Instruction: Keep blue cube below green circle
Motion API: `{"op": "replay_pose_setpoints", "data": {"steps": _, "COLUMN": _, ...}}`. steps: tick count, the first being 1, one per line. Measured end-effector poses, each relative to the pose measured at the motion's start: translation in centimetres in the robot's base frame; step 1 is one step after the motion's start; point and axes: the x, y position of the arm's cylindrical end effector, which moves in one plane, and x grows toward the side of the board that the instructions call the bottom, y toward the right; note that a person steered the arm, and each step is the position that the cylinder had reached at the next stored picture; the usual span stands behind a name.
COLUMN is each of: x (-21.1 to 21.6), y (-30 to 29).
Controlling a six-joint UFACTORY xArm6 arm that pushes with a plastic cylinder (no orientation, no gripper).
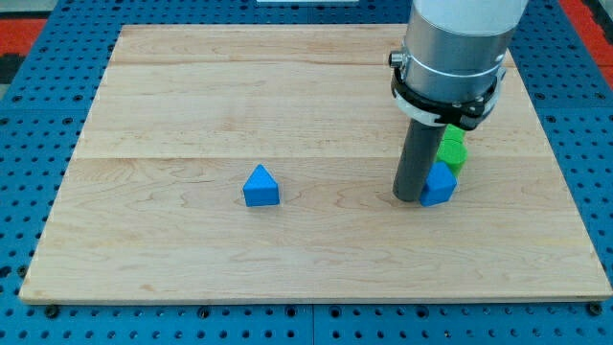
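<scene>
A blue cube (441, 185) sits at the board's right, just below a green circle block (452, 149) that is partly hidden by the arm. The two blocks touch or nearly touch. My tip (409, 198) rests on the board against the blue cube's left side. The dark rod rises from there into the grey arm body (455, 48) at the view's top right.
A blue triangular block (261, 186) lies near the board's middle, well to the left of my tip. The wooden board (192, 96) sits on a blue perforated table, and its right edge is well away from the two blocks.
</scene>
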Motion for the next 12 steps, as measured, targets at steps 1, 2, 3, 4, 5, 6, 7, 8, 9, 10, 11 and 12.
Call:
{"op": "replay_pose_setpoints", "data": {"steps": 1, "x": -1.8, "y": 0.0}}
{"op": "replay_pose_setpoints", "data": {"steps": 2, "x": -2.6, "y": 0.0}}
{"op": "replay_pose_setpoints", "data": {"steps": 3, "x": -2.6, "y": 0.1}}
{"op": "replay_pose_setpoints", "data": {"steps": 4, "x": -1.3, "y": 0.8}}
{"op": "replay_pose_setpoints", "data": {"steps": 5, "x": -0.2, "y": 2.3}}
{"op": "replay_pose_setpoints", "data": {"steps": 6, "x": 0.0, "y": 2.9}}
{"op": "replay_pose_setpoints", "data": {"steps": 7, "x": 1.4, "y": 2.2}}
{"op": "replay_pose_setpoints", "data": {"steps": 8, "x": 5.6, "y": 1.7}}
{"op": "replay_pose_setpoints", "data": {"steps": 9, "x": 6.3, "y": 4.8}}
{"op": "replay_pose_setpoints", "data": {"steps": 10, "x": 6.2, "y": 8.4}}
{"op": "replay_pose_setpoints", "data": {"steps": 11, "x": 4.8, "y": 8.6}}
{"op": "replay_pose_setpoints", "data": {"steps": 12, "x": 3.3, "y": 8.6}}
